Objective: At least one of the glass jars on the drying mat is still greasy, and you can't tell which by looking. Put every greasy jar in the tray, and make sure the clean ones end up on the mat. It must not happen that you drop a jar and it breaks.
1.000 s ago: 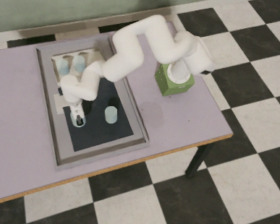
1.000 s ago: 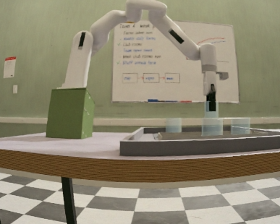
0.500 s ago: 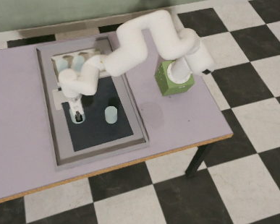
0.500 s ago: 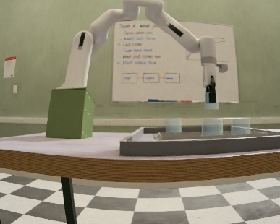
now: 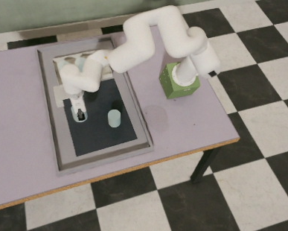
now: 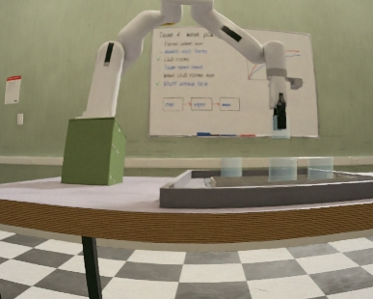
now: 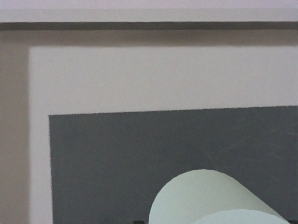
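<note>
From left to right in the top view: one pale tray (image 5: 56, 76), with two jars (image 5: 61, 65) (image 5: 80, 62) partly hidden behind my arm; one pincer (image 5: 80, 115) (image 6: 279, 118) (image 7: 215, 220), mine, closed around one upright glass jar (image 5: 75, 112) (image 6: 285, 133) (image 7: 195, 195), raised above one dark drying mat (image 5: 102, 138) (image 7: 100, 165); one further jar (image 5: 114, 118) standing on that mat; one green base block (image 5: 171, 87) (image 6: 90, 151) on the bench (image 5: 199, 127) (image 6: 142, 188). Four jars are counted; grease cannot be told.
</note>
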Controlling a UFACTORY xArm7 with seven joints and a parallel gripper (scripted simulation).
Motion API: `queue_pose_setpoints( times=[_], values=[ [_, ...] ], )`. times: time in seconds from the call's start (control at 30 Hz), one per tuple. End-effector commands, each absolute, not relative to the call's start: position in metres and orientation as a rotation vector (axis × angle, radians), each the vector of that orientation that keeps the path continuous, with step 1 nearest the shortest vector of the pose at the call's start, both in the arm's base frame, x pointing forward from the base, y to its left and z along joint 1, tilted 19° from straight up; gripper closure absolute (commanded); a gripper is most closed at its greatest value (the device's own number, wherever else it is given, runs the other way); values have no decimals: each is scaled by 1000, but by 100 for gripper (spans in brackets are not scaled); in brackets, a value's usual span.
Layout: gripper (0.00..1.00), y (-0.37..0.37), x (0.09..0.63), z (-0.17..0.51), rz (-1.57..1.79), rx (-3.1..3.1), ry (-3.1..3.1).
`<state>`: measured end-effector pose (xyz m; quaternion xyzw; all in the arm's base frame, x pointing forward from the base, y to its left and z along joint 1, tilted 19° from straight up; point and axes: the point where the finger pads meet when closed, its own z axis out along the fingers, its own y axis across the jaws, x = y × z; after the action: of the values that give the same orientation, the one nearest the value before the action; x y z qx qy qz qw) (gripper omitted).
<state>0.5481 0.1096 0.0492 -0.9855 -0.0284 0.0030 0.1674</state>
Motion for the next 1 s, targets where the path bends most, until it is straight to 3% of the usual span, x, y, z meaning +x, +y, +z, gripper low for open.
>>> queue_pose_setpoints(
  times=[0.0, 0.97],
  values=[
    [100, 90, 544, 47, -2, -2804, -79],
    [100, 16, 516, 21, -2, -2804, -79]
  ],
)
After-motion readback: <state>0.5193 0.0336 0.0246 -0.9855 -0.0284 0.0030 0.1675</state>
